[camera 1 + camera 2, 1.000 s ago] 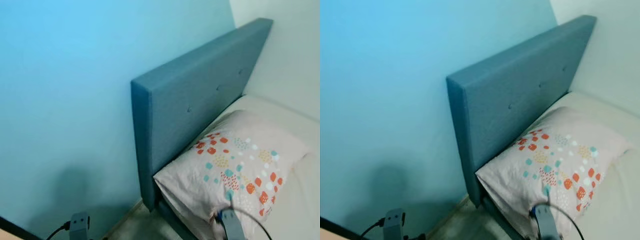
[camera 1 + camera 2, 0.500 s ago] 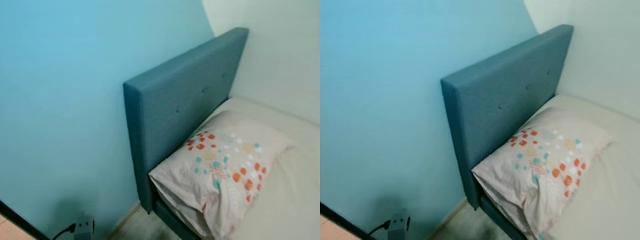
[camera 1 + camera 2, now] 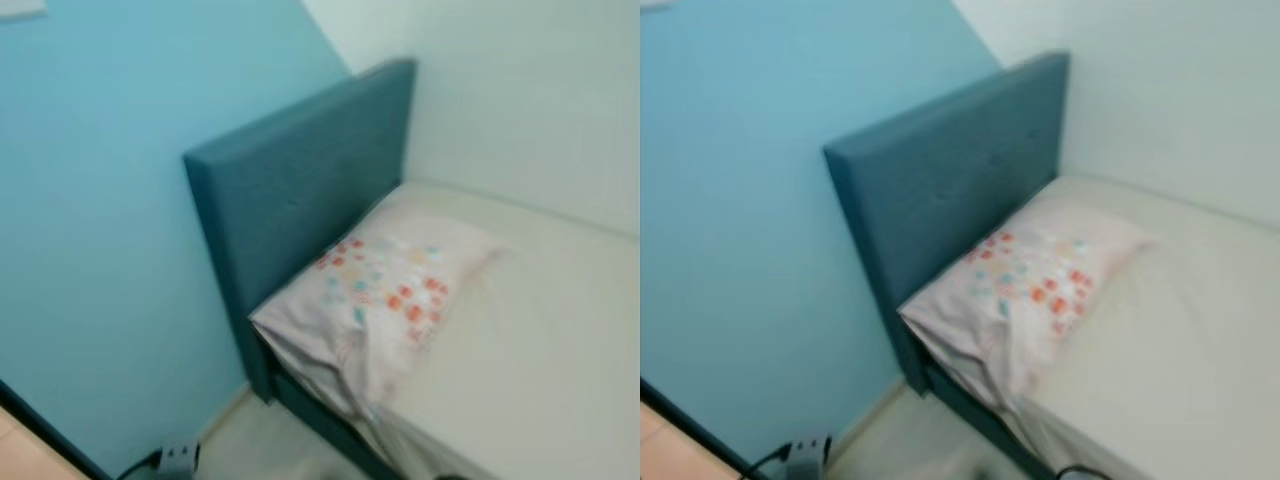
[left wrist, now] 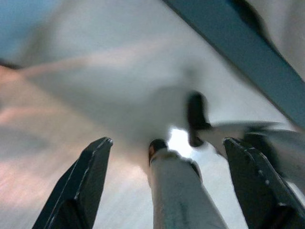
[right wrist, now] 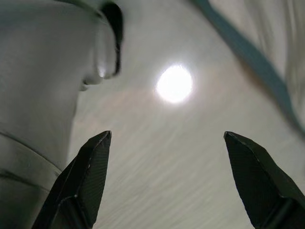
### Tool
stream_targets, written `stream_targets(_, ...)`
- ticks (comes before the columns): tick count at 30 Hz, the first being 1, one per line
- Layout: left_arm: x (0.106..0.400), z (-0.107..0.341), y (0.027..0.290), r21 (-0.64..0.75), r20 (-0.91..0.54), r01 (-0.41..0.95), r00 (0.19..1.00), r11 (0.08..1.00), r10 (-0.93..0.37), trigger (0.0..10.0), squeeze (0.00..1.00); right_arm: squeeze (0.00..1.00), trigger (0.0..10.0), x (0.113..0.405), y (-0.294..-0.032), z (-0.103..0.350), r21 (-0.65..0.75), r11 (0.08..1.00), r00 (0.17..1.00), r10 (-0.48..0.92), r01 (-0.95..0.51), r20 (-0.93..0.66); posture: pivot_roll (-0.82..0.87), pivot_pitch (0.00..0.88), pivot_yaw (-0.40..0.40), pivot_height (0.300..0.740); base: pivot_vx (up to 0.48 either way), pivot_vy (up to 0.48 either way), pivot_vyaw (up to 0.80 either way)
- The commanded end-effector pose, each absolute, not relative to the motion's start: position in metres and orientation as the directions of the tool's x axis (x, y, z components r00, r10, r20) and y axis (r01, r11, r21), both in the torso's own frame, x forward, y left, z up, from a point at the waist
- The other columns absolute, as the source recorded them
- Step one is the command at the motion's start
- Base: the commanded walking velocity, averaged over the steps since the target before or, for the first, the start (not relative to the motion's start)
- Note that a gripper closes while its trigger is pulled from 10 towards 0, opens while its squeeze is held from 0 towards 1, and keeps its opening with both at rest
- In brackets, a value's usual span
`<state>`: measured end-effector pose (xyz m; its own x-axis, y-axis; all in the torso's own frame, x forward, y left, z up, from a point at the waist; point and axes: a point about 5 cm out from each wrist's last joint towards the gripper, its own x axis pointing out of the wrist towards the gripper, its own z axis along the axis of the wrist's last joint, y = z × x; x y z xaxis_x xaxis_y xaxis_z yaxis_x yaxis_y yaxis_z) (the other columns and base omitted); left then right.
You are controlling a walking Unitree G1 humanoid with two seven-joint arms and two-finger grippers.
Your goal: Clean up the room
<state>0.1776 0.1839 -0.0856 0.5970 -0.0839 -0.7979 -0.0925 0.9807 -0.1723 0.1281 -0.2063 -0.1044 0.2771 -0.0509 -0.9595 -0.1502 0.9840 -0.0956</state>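
Left gripper (image 4: 167, 157) hung above the pale floor (image 4: 95, 95), fingers spread wide, nothing between them. Right gripper (image 5: 167, 157) likewise hung over the floor, fingers apart and empty, a bright reflection below. Beyond: pillow (image 3: 375, 300), off-white with orange and teal spots, rumpled, lay at the head of the bed (image 3: 530, 340) against the blue headboard (image 3: 300, 210). Blue wall (image 3: 100, 200) stood to the left. View blurred.

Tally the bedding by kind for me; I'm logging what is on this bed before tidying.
Pillow, pale with orange and teal spots: 1
Blue padded headboard: 1
Cream sheet over the mattress: 1
Total: 3
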Motion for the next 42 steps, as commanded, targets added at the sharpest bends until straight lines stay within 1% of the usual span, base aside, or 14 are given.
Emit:
stream_targets(1, 0.173, -0.087, 0.189, -0.158, -0.807, -0.095, 0.586, 0.983, -0.073, 10.0, 0.00, 0.00, 10.0, 0.118, -0.203, -0.108, -0.083, 0.983, 0.247, -0.041, -0.163, -0.968, -0.06, 0.063, 0.009, 0.737, 0.000, 0.000, -0.73)
stream_targets(13, 0.174, -0.086, 0.189, -0.159, -0.796, -0.064, 0.598, 0.985, -0.089, 10.0, 0.00, 0.00, 10.0, 0.114, -0.206, -0.109, -0.092, 0.981, 0.227, -0.052, -0.171, -0.973, -0.07, 0.061, 0.012, 0.737, 0.000, 0.000, -0.73)
stream_targets(19, 0.174, -0.086, 0.189, -0.156, -0.796, -0.028, 0.595, 0.987, -0.109, 10.0, 0.00, 0.00, 10.0, 0.121, -0.205, -0.107, -0.105, 0.988, 0.261, -0.074, -0.109, -0.962, -0.07, 0.063, 0.011, 0.737, 0.000, 0.000, -0.55)
stream_targets(28, 0.173, -0.087, 0.188, -0.168, -0.798, -0.029, 0.591, 0.985, -0.118, 10.0, 0.00, 0.00, 10.0, 0.136, -0.207, -0.102, -0.143, 0.986, 0.323, -0.108, -0.087, -0.940, -0.07, 0.065, 0.010, 0.737, 0.000, -0.407, 0.00)
stream_targets(35, 0.172, -0.087, 0.187, -0.172, -0.798, -0.033, 0.590, 0.985, -0.120, 10.0, 0.00, 0.00, 10.0, 0.148, -0.209, -0.098, -0.163, 0.986, 0.372, -0.138, -0.036, -0.918, -0.07, 0.069, 0.010, 0.737, 0.000, -0.472, 0.00)
stream_targets(37, 0.171, -0.087, 0.187, -0.172, -0.800, -0.035, 0.588, 0.984, -0.119, 10.0, 0.00, 0.00, 10.0, 0.158, -0.207, -0.094, -0.166, 0.986, 0.406, -0.145, -0.019, -0.902, -0.07, 0.071, 0.012, 0.737, 0.000, -0.472, 0.00)
stream_targets(40, 0.171, -0.088, 0.187, -0.172, -0.801, -0.035, 0.587, 0.984, -0.119, 10.0, 0.00, 0.00, 10.0, 0.163, -0.205, -0.092, -0.162, 0.987, 0.424, -0.140, -0.015, -0.895, -0.07, 0.071, 0.012, 0.737, 0.000, -0.472, 0.00)
stream_targets(42, 0.171, -0.088, 0.187, -0.173, -0.801, -0.037, 0.587, 0.984, -0.119, 10.0, 0.00, 0.00, 10.0, 0.151, -0.228, -0.092, -0.153, 0.988, 0.437, -0.144, 0.014, -0.888, -0.07, 0.074, 0.012, 0.737, 0.000, -0.472, 0.00)
